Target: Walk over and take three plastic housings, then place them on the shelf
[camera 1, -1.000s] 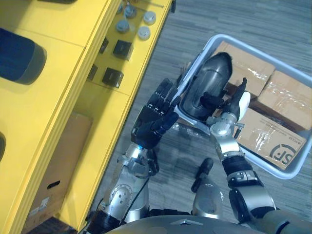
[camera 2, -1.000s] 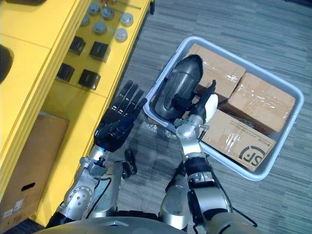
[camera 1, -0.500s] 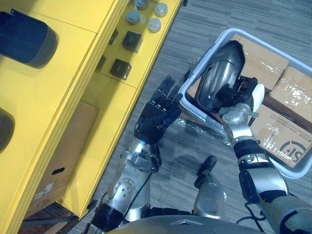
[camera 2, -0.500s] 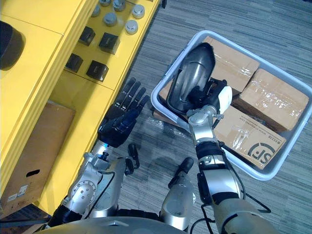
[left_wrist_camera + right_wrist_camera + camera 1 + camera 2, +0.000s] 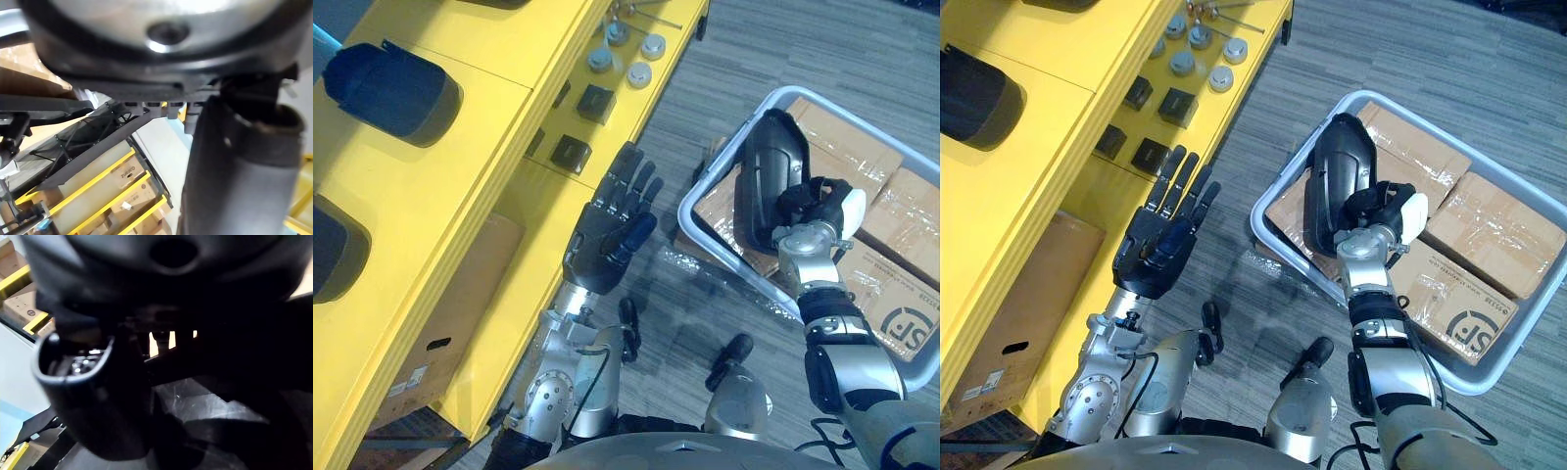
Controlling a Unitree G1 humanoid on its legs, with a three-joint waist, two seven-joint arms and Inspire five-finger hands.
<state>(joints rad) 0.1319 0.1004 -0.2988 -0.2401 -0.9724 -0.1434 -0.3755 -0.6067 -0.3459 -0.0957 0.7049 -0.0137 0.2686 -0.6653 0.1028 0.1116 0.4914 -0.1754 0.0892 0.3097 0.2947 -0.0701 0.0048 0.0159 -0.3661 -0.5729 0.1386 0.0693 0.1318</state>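
LIVE | right robot hand [image 5: 811, 202] wrapped round a plastic housing [image 5: 766, 181], held above the grey bin [image 5: 685, 209] corner | left robot hand [image 5: 607, 230] open, fingers straight, near the yellow shelf [image 5: 440, 186] | RISK: one-handed, off-centre grip, so the housing could twist loose or clip the bin rim.

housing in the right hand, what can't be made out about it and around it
- plastic housing: lower end hidden behind the right hand in both eye views; the right wrist view is too dark to show the contact.
- bin: cardboard boxes cover its floor.
- shelf: one dark housing is cut off by the left eye view's edge.
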